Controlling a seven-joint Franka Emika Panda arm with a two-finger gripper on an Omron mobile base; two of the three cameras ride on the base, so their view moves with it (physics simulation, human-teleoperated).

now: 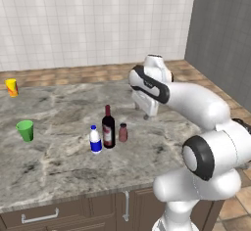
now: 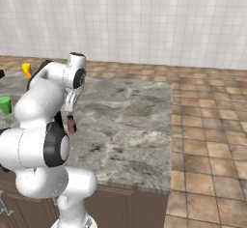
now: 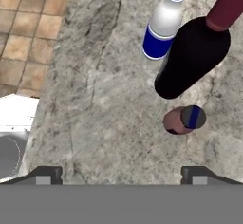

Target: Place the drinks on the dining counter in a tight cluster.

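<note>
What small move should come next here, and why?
Probably just lift the gripper clear. Its jaws stand wide open and hold nothing, and the white bottle, wine bottle and brown bottle already stand upright, close together on the counter, so the cluster looks done.

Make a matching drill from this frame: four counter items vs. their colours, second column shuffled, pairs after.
Items:
1. wine bottle
2. water bottle
3. squat bottle
4. cup at the counter's left edge

Colours:
A. green
B. reddish-brown
C. dark with a red-white label
D. white with a blue label and cap

Pairs: 1-C, 2-D, 3-B, 4-A
</note>
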